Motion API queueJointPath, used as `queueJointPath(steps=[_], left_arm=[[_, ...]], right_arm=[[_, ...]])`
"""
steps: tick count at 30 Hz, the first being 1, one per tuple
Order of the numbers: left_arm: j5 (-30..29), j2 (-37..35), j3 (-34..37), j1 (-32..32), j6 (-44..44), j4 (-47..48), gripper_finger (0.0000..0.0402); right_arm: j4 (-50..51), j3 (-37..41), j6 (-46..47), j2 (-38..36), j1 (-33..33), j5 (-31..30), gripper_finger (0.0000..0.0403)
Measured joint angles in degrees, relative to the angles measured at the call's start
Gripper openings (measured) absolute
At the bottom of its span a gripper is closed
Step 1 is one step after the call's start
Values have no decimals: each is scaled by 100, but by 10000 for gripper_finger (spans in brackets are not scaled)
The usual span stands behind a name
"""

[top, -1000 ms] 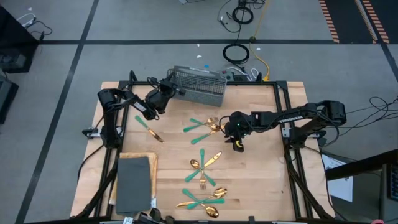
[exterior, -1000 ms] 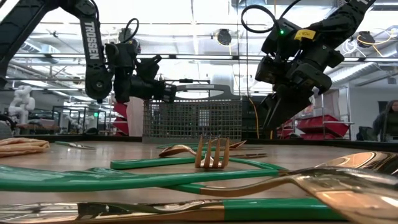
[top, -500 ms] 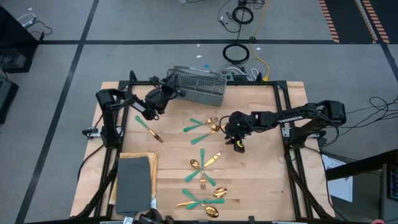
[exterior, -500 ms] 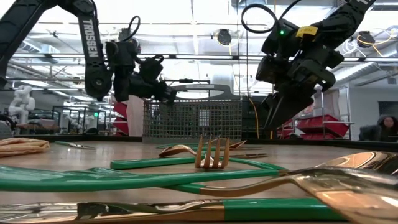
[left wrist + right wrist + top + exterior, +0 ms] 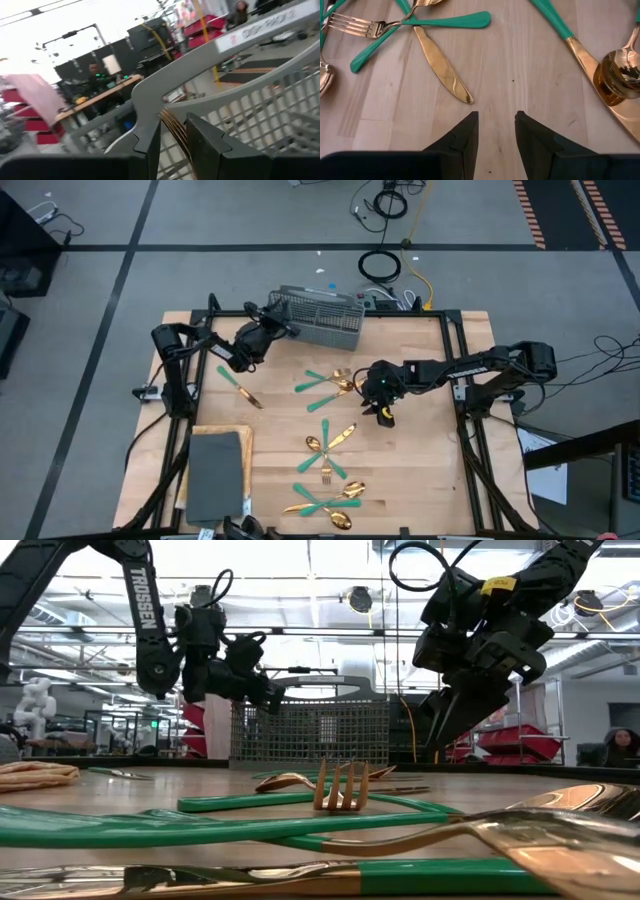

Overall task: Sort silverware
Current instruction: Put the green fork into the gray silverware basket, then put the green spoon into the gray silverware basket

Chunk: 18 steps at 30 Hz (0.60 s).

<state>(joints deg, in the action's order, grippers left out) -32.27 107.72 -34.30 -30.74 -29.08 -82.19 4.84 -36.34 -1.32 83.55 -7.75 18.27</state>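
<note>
Even overhead light on the table; shadows faint. Low view: blown-out ceiling glare, arms backlit, the near silverware large and soft. Left wrist view: motion-blurred and overexposed behind the basket. Right wrist view: sharp, with bright glints on gold.

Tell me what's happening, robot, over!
Left gripper at basket edge. Right gripper open, empty, over table. Silverware scattered, unsorted. Nothing blocking.

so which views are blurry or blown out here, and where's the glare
Left wrist view: motion-smeared, sky-bright background washed out behind the mesh basket. Low view: nearest silverware soft and stretched, ceiling lights blown out. Right wrist view: sharp, with glare on a gold knife blade. High view: even light, little shadow.
</note>
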Motion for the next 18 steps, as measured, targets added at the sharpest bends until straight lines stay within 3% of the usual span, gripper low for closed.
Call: queueJointPath(steps=[10,18], left_arm=[[354,-970,0,-9,441,1858,99],[482,-1694,0,395,473,1393,99]], right_arm=[[-3,0,-32,0,0,3,119],[-94,-2,61,0,14,-282,119]])
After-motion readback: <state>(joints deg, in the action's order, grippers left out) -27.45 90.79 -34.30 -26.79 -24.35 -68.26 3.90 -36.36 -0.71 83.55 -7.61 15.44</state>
